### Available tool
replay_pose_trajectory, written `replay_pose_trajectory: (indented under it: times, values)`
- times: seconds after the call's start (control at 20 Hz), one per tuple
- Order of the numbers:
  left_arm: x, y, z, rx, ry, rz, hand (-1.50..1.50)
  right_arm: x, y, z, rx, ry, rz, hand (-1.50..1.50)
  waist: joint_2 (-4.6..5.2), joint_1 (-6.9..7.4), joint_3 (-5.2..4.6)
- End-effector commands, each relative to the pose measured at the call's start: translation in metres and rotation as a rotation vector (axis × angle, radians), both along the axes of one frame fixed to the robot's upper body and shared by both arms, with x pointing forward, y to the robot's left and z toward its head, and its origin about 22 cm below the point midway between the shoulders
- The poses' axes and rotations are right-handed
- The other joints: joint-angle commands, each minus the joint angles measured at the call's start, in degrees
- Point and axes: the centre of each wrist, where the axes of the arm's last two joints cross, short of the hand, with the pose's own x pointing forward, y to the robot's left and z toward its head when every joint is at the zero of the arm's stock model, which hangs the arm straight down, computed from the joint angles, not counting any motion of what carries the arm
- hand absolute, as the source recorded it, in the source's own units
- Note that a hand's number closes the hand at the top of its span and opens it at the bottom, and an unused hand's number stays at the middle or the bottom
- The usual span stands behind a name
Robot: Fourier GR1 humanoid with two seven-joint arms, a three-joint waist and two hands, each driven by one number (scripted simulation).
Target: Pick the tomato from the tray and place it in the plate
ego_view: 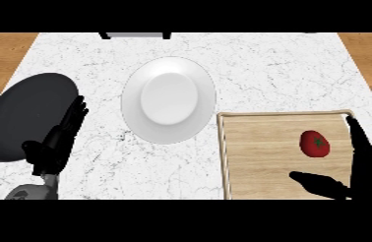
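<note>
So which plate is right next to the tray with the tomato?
The white plate. It sits just left of the wooden tray, while the black plate lies far off at the counter's left edge.

Left hand (pixel 58 137) open, fingers up; right hand (pixel 341 179) open, thumb spread.

A kitchen: marble counter (pixel 291 74), white plate (pixel 169 99), wooden tray (pixel 269 152).

I see a white marbled tabletop (pixel 276 69) with a black round plate (pixel 33 113) lying at its left edge; brown wooden floor (pixel 16 44) shows past both far corners.
</note>
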Motion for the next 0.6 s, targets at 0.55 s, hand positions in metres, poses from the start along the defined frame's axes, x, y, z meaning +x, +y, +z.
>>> replay_pose_trajectory:
  times: [0.55]
  values:
    - [0.007, 0.002, 0.008, -0.017, -0.009, 0.006, 0.0, 0.022, -0.012, 0.004, -0.024, 0.348, -0.071, -1.5, 0.04, 0.13, 0.13]
